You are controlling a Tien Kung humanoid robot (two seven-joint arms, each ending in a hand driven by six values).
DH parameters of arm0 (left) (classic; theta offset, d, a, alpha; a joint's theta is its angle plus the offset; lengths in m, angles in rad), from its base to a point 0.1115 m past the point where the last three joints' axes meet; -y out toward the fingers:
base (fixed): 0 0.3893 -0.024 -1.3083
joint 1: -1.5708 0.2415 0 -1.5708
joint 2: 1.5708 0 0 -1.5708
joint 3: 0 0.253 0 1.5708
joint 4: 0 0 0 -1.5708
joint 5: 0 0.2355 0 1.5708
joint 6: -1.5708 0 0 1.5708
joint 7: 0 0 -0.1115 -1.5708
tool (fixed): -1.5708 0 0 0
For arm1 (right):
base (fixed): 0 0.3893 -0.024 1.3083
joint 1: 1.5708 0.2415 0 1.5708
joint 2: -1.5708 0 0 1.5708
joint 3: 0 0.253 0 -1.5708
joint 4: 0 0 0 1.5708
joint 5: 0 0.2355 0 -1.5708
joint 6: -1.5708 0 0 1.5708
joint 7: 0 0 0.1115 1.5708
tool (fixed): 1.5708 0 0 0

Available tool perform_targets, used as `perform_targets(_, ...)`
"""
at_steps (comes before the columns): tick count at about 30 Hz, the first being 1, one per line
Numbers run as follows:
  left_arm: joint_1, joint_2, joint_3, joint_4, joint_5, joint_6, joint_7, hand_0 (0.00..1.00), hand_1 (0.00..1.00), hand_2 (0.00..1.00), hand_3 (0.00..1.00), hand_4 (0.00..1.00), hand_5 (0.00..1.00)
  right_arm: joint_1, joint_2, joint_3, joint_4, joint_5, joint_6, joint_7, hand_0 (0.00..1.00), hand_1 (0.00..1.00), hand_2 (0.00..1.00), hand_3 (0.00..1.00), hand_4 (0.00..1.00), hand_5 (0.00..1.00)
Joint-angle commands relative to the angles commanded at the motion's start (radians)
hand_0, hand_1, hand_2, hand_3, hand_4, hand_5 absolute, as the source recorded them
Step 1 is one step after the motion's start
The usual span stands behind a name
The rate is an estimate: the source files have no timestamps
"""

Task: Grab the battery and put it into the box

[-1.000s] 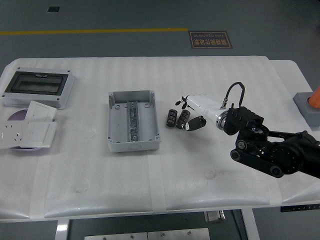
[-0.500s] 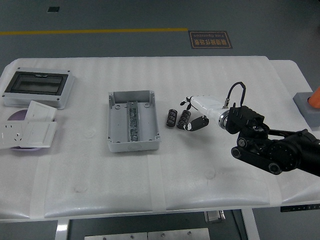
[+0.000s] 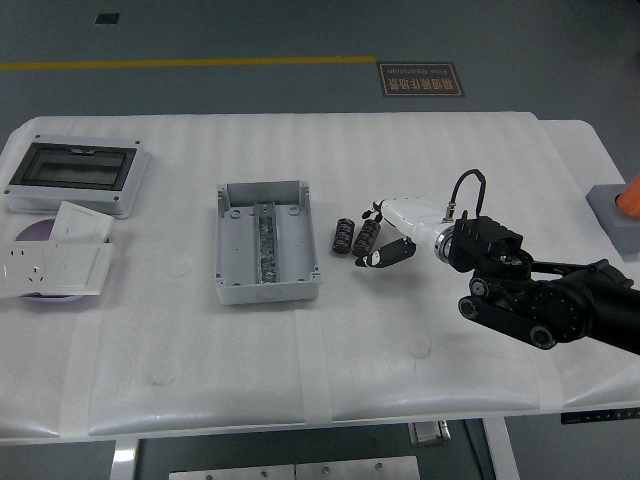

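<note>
Right hand (image 3: 385, 235) sat mid-frame, fingers open around the right-hand battery (image 3: 368, 236), not grasping it; second battery (image 3: 342, 234) beside it, open grey box (image 3: 264, 243) left of both.

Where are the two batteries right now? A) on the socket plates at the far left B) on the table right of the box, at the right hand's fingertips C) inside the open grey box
B: both batteries lie on the table just right of the open grey box, with the right hand reaching them.
</note>
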State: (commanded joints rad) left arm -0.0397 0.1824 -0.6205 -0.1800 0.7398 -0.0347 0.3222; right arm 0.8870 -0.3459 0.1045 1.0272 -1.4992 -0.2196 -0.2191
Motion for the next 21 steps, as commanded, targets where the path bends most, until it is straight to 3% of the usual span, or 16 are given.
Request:
perform_targets(10, -0.002, -0.002, 0.009, 0.0, -0.008, 0.0, -0.003, 0.653, 0.665, 0.619, 0.63, 0.511, 0.388, 0.003, 0.004, -0.009, -0.009, 0.006, -0.037, 0.0, 0.752, 0.777, 0.741, 0.817, 0.998, 0.536)
perform_targets(16, -0.005, -0.002, 0.012, 0.0, -0.01, 0.0, -0.003, 0.653, 0.664, 0.619, 0.631, 0.51, 0.387, 0.004, 0.014, -0.018, -0.027, 0.019, -0.055, 0.006, 0.744, 0.766, 0.707, 0.783, 0.992, 0.519)
perform_targets(17, -0.005, -0.002, 0.011, 0.0, -0.009, 0.0, -0.003, 0.654, 0.664, 0.619, 0.63, 0.511, 0.387, 0.004, 0.015, -0.02, -0.031, 0.023, -0.057, 0.007, 0.721, 0.734, 0.665, 0.733, 0.938, 0.474)
perform_targets(21, -0.004, -0.002, 0.008, 0.0, -0.004, -0.001, -0.002, 0.654, 0.664, 0.619, 0.63, 0.511, 0.387, 0.002, 0.021, -0.028, -0.045, 0.036, -0.059, 0.01, 0.721, 0.734, 0.665, 0.733, 0.938, 0.474)
